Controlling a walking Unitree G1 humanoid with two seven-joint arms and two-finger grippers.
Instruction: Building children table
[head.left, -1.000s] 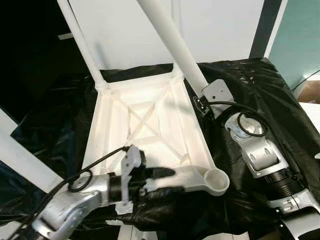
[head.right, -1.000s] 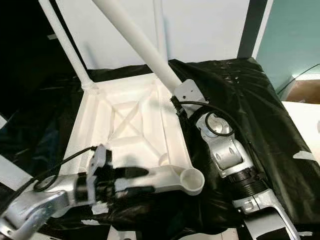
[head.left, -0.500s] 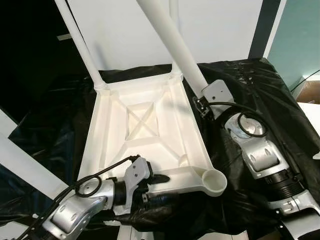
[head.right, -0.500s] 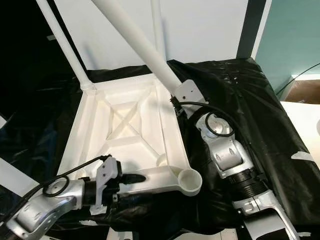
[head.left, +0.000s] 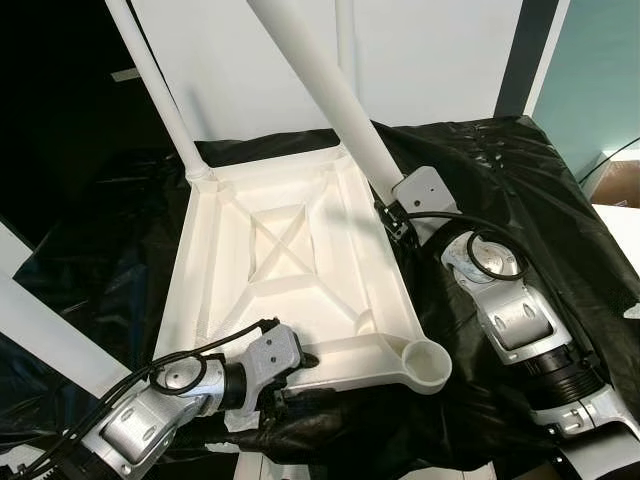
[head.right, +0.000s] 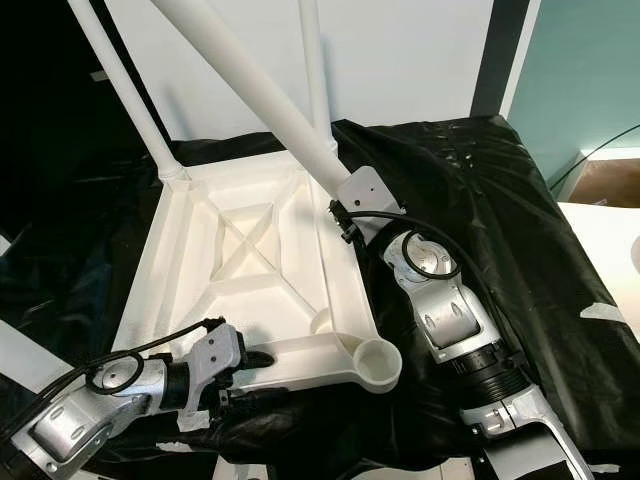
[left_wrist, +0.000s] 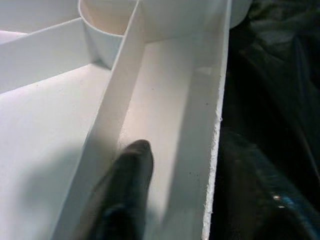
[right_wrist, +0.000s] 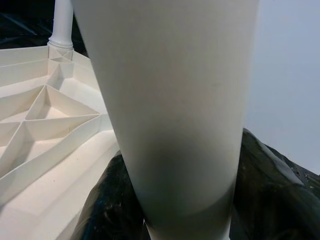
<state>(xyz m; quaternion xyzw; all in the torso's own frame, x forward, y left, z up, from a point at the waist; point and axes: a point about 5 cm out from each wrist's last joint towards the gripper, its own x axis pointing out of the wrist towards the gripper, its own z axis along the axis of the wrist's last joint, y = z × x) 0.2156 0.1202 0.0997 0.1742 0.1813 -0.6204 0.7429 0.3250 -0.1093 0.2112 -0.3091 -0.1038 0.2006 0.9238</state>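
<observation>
Tabletop (head.left: 290, 260), white moulded plastic, lies upside down on black plastic sheeting (head.left: 520, 180), ribbed underside up. Looks light and stiff, smooth enough to slip, thin ribs likely to flex if squeezed hard. Best taken at the rim or a thick rib.

Left eye view: left gripper (head.left: 300, 375) at the near edge of the tabletop, fingers about the near rail beside the open corner socket (head.left: 428, 362). Right gripper (head.left: 392, 222) up against the lower end of a long white table leg (head.left: 320, 90), leg tilted, just beside the tabletop's right rim. Two more legs already standing in the far corners, one at the far left (head.left: 160, 90).

Right eye view: same layout; open socket (head.right: 377, 362) at the near right corner, not yet filled. Leg looks light, rigid, round and slick; grip low near the end seems soundest for steering it into a socket.

Left wrist view: one black finger (left_wrist: 125, 195) lies in the channel between a rib and the outer rim (left_wrist: 215, 130); the other finger shows outside the rim, so the gripper is open astride it.

Right wrist view: leg (right_wrist: 170, 100) close up, held between dark fingers (right_wrist: 107, 210) pressed to its sides; clamped firmly by the look.

No brand, label or writing legible anywhere.
</observation>
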